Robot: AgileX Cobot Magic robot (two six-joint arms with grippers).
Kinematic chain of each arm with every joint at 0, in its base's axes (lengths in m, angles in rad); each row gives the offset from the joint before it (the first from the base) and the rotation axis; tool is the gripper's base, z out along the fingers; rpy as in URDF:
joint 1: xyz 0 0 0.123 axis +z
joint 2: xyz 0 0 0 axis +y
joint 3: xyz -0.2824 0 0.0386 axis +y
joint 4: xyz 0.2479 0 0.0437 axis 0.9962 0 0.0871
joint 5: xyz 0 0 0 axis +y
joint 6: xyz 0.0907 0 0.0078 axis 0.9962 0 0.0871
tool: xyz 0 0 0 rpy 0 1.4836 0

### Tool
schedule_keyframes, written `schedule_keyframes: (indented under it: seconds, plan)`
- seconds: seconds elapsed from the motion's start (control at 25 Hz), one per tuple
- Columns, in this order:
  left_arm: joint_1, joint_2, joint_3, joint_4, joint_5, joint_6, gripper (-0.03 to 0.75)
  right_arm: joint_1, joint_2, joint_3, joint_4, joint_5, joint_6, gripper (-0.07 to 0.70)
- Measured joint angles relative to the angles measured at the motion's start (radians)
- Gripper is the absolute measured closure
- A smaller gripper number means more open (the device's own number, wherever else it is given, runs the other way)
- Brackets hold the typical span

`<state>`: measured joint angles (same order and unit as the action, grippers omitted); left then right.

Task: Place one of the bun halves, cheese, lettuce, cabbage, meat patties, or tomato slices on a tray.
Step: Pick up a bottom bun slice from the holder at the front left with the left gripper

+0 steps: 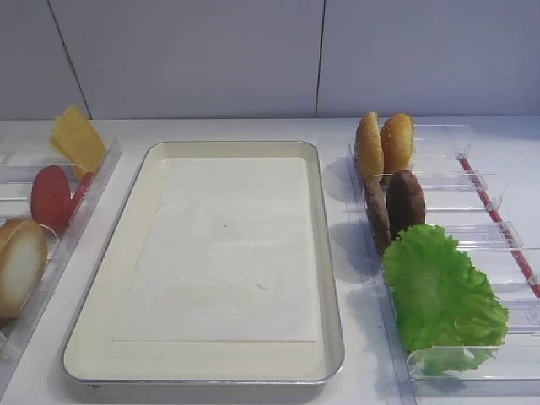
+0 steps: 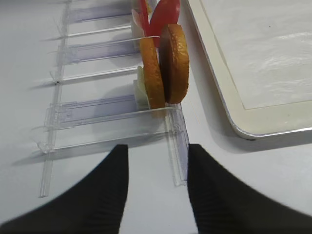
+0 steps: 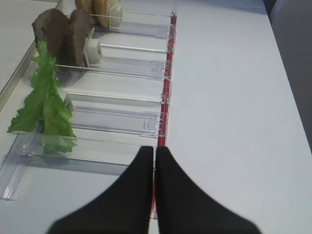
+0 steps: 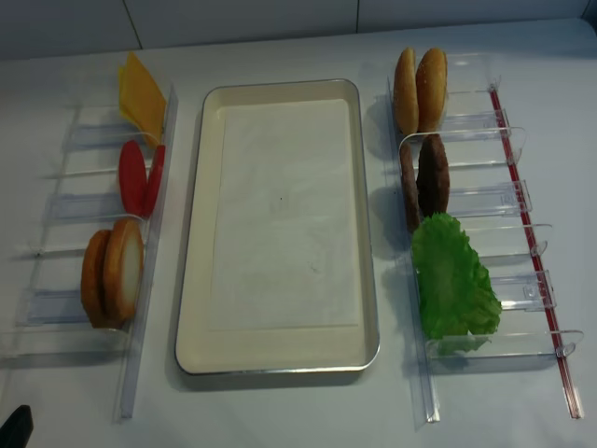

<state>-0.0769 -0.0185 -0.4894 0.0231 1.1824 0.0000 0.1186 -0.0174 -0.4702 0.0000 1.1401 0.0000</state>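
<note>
Tray [image 1: 329, 278] bare – 0 placed. L gripper [image 2: 157, 161] half-open, empty, 2 bun halves [image 2: 165, 66] just ahead; R gripper [image 3: 154, 155] shut, empty.

Tray [image 4: 198, 280]: silver rim, cream-white liner, plain. Table [image 4: 298, 411]: white. Cheese [image 4: 138, 93]: flat yellow. Tomato slices [image 4: 133, 177]: red. Bun halves [image 4: 123, 271] at the left rack: creamy-white cut face, golden-brown crust (orange-brown and darker on the crust side in the left wrist view). Buns [image 4: 420, 89] at the right rack: orange-golden, glossy. Meat patties [image 4: 432, 175]: dark brown, rough. Lettuce [image 4: 452, 280]: bright green, ruffled. Racks [image 4: 522, 201]: clear plastic, with a red strip [image 4: 546, 299] along the right one. Both grippers, left gripper [image 2: 157, 195] and right gripper [image 3: 154, 195]: black.
</note>
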Motion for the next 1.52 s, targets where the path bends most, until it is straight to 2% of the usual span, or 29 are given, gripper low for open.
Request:
schedule_keyframes:
  seconds: [1.2,1.28,1.36,1.52]
  plan:
    - [0.0,0.0,0.0,0.0,0.0,0.0,0.428,0.0,0.0,0.0,0.006,0.0,0.0,0.59]
    - [0.0,0.0,0.0,0.0,0.0,0.0,0.428,0.0,0.0,0.0,0.016,0.0,0.0,0.561]
    - [0.0,0.0,0.0,0.0,0.0,0.0,0.428,0.0,0.0,0.0,0.025,0.0,0.0,0.494]
    - [0.0,0.0,0.0,0.0,0.0,0.0,0.428,0.0,0.0,0.0,0.037,0.0,0.0,0.249]
